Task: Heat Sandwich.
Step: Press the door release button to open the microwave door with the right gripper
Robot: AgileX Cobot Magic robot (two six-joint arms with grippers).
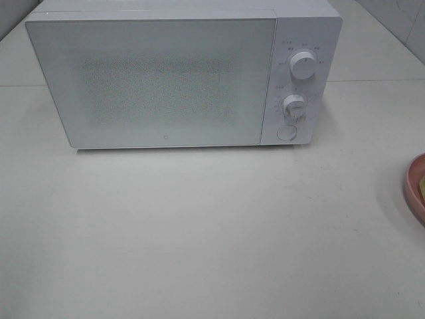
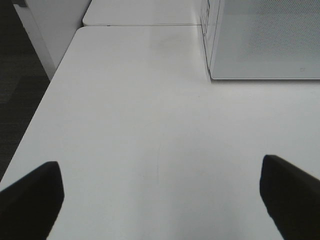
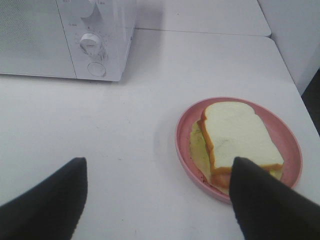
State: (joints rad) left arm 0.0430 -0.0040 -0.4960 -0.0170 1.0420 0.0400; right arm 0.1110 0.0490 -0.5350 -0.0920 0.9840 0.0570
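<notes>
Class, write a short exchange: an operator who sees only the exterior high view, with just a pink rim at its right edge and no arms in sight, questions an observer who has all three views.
Operator: What does that pink dish hold?
Observer: A sandwich, white bread on top, lying flat in it.
Operator: Where is the right claw, and is it carrying anything?
Observer: It is close to the dish, open, with nothing between its fingers.
</notes>
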